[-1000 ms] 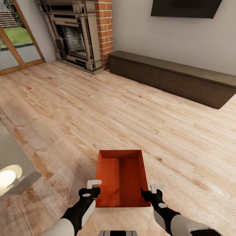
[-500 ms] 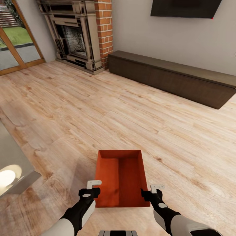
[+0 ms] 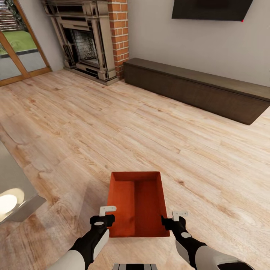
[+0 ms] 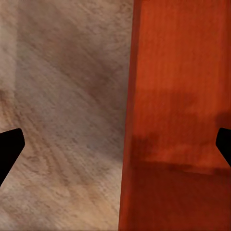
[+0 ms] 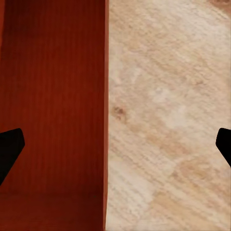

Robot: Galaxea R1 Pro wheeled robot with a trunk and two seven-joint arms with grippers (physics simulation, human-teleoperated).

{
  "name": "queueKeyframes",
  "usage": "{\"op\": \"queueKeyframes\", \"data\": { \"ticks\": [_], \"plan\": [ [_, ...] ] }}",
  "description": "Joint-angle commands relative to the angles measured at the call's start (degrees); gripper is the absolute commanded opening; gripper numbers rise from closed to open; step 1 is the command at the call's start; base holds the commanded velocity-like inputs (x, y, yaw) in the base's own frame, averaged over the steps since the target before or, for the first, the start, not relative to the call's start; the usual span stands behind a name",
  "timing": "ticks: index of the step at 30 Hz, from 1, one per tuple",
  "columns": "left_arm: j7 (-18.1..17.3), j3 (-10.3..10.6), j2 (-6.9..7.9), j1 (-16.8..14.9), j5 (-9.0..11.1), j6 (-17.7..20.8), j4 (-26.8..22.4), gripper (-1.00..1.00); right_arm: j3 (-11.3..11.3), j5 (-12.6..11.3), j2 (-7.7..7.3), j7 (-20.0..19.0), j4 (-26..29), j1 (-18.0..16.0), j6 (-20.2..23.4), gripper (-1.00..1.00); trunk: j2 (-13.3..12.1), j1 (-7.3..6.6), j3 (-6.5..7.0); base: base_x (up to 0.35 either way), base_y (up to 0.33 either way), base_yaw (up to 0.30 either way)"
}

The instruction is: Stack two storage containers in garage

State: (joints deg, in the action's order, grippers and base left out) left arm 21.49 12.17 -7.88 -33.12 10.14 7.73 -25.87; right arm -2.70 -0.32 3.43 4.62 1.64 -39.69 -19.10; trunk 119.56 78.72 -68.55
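One red-orange storage container (image 3: 137, 202), open-topped, sits low in front of me over the living room's light wood planks, casting a shadow to its left. My left gripper (image 3: 107, 215) is at its near left wall and my right gripper (image 3: 172, 218) at its near right wall. In the left wrist view the container wall (image 4: 178, 96) runs between the wide-apart fingertips of the left gripper (image 4: 115, 147). The right wrist view shows the same: the wall (image 5: 53, 96) between the spread fingertips of the right gripper (image 5: 115, 144). Both grippers stand open, straddling the walls. I cannot tell whether the container touches the planks.
A low grey table (image 3: 15, 195) juts in at the left. Ahead stand a red-brick fireplace (image 3: 88, 41), a long dark low cabinet (image 3: 198, 88) along the wall, and a black TV (image 3: 210, 9) above it. A glass door (image 3: 18, 48) is at far left.
The whole view has shifted very slightly, with the grey table sliding toward the left edge. The container's near left corner has edged a little to the left. Both grippers hold their places.
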Motion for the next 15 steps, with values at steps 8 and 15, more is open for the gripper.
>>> {"op": "queueKeyframes", "data": {
  "ticks": [8,15],
  "plan": [
    [0.5,0.5,0.06,0.0,0.5,0.3,-0.3,1.0,-0.3,-0.1,0.4,0.3,-0.1,0.0,-0.1,1.0,0.0,-0.01,-0.04,0.0,-0.001,0.0],
    [0.5,0.5,0.06,0.0,0.5,0.3,-0.4,1.0,-0.3,-0.8,0.76,0.3,-0.1,0.0,-0.1,1.0,0.0,-0.01,-0.04,0.0,0.0,0.0]
  ]
}}
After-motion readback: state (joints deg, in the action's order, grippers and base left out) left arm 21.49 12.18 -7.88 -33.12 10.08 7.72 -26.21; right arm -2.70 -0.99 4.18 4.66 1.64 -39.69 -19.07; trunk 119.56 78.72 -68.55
